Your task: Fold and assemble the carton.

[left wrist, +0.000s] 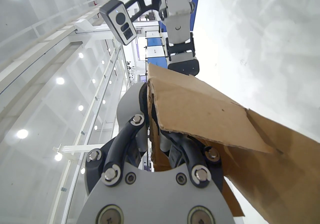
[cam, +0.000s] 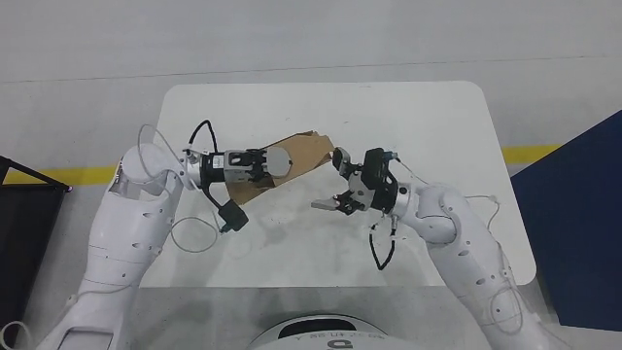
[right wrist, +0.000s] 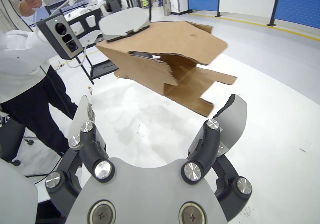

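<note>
Carton, look: the carton (cam: pixel 296 158) (left wrist: pixel 200 110) (right wrist: pixel 175 42) was brown cardboard, only partly folded. One panel was bent over like a roof, the flaps hung loose and spread, and an inner cut had a ragged, torn edge.
Carton, place: it was over the middle of the desk (cam: pixel 437 126) (right wrist: pixel 140 120), tilted, between the two hands.
Left hand: the left hand (cam: pixel 260 163) (left wrist: pixel 152 120) was clamped on one end of the carton, with a finger on each face of the panel.
Right hand: the right hand (cam: pixel 330 183) (right wrist: pixel 160 102) was spread wide and held nothing. It faced the carton's open flap end, one finger (right wrist: pixel 233 115) just beside a lower flap corner; contact could not be told.
Desk: white, with a scuffed top.
</note>
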